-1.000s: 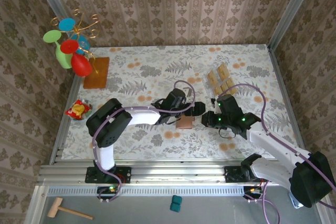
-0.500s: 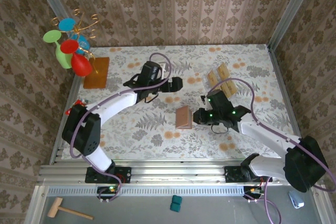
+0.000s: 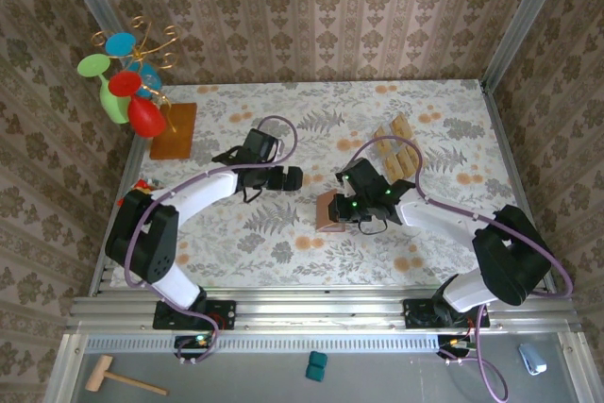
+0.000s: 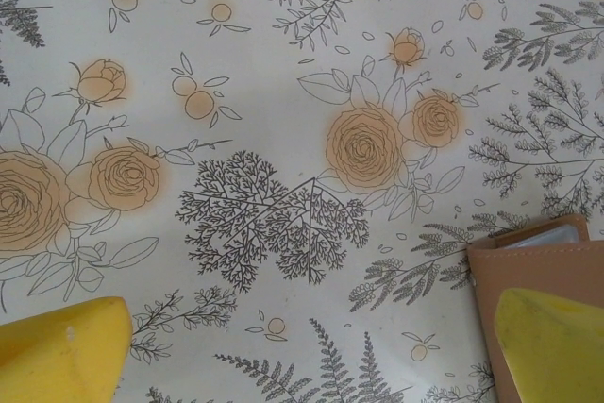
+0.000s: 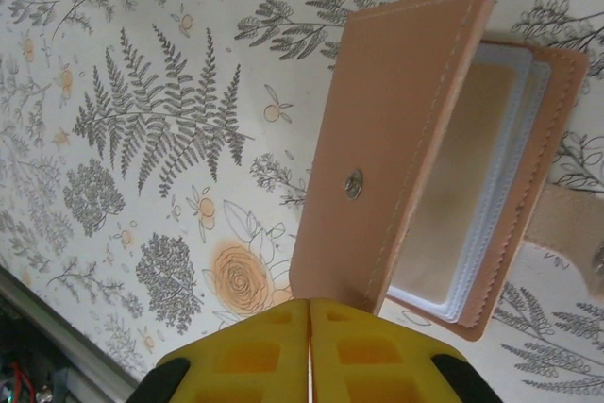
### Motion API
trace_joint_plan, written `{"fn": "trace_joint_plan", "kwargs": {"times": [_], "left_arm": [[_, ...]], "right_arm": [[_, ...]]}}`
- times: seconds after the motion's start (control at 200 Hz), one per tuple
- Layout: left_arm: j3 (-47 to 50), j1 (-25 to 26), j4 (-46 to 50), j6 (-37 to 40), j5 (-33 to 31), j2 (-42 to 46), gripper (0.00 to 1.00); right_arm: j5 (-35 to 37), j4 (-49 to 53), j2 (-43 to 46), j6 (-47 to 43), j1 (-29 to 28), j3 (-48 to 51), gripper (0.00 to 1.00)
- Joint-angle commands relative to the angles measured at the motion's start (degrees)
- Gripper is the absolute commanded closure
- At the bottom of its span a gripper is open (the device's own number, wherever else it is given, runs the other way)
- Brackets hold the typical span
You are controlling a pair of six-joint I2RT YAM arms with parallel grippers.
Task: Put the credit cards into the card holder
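Right tool (image 5: 310, 346) is closed, its fingers together against the raised cover of the card holder (image 5: 396, 139), mid-tabletop (image 3: 453, 101). Left tool (image 4: 311, 346) is spread and empty. I judge the cover needs steadying while the left fetches the credit cards (image 3: 396, 145) lying nearby.

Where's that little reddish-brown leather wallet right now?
In the top view, the reddish-brown leather card holder lies mid-table, just left of the right tool, with the tan-gold cards beyond it to the right.

One card holder (image 3: 327, 213) — several credit cards (image 3: 384, 137).
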State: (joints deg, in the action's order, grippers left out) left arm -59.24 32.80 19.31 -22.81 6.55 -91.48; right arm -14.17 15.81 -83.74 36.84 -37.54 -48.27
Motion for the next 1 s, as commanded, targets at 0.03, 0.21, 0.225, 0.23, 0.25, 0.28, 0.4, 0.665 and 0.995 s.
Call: {"fn": "trace_joint_plan", "kwargs": {"times": [0.03,0.21,0.225,0.23,0.25,0.28,0.4,0.665,0.995], "left_arm": [[0.1,0.2,1.7,3.7,-0.1,1.9,0.00],[-1.5,2.3,2.0,6.2,0.0,-0.2,0.00],[-1.7,2.5,2.0,6.4,0.0,-0.5,0.00],[-1.8,2.5,2.0,6.4,0.0,-0.6,0.00],[-2.0,3.0,2.1,6.8,0.1,-1.0,0.00],[-2.6,3.5,2.1,7.3,0.3,-1.6,0.00],[-5.1,5.8,2.8,9.1,0.4,-4.7,0.00],[-10.1,8.8,4.6,11.7,-2.5,-10.4,0.00],[-13.0,11.0,5.4,12.4,-3.6,-15.3,0.00]], "right_arm": [[3.7,0.1,-1.4,-1.3,0.6,1.4,0.92],[3.4,-2.9,-4.1,-1.2,1.2,2.7,0.94],[3.4,-3.1,-4.4,-1.2,1.3,2.7,0.94],[3.4,-3.2,-4.4,-1.2,1.3,2.8,0.94],[3.4,-3.4,-4.8,-1.2,1.3,2.8,0.95],[3.4,-4.0,-5.3,-1.2,1.4,3.0,0.95],[3.0,-5.9,-6.6,-1.4,1.8,3.5,0.96],[2.5,-7.2,-7.5,-1.2,2.2,4.5,0.96],[2.0,-8.5,-8.0,-0.9,2.5,5.5,0.97]]}}
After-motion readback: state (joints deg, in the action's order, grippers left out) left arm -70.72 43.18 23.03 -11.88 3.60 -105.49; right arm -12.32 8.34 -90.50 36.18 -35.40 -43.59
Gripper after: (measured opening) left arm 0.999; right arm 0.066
